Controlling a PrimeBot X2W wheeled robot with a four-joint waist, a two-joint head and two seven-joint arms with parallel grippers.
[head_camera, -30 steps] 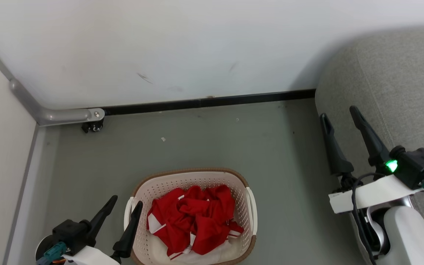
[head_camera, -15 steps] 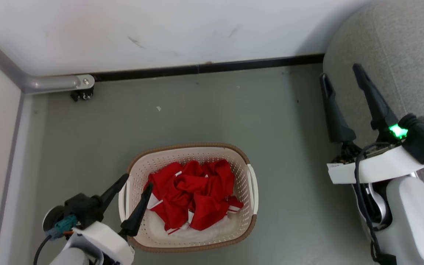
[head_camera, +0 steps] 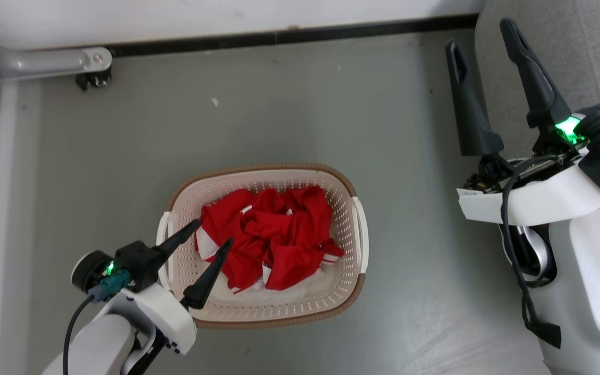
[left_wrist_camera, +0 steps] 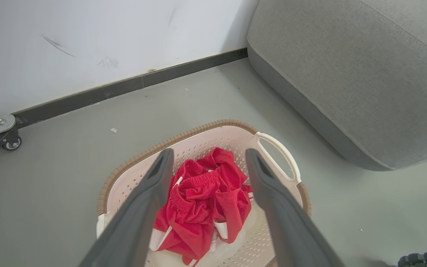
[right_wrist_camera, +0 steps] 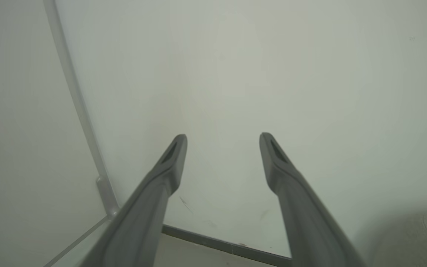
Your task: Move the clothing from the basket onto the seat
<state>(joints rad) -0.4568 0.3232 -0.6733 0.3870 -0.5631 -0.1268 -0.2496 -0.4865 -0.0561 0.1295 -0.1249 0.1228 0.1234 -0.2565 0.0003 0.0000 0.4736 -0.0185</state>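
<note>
Seat [left_wrist_camera: 347, 74] bare where visible; transfer not begun.
Basket [head_camera: 341, 291] holds the red clothing [head_camera: 269, 234], heaped; left hand [head_camera: 213, 231], apart and empty, hangs over its left rim; right hand [head_camera: 478, 34], also apart and empty, well to its right.

clothing [head_camera: 269, 239]: thin red cloth | basket [head_camera: 349, 268]: perforated plastic | seat [left_wrist_camera: 347, 74]: matt woven fabric

I see a grey-green floor [head_camera: 300, 114] running up to a white wall [left_wrist_camera: 87, 37] that has a black skirting strip [head_camera: 279, 35] and a few dark scuffs [left_wrist_camera: 59, 41]. In the left corner a grey metal bar [head_camera: 45, 61] sits on a small castor [head_camera: 90, 80]. The grey seat [left_wrist_camera: 347, 74] stands at the right, by the wall.
</note>
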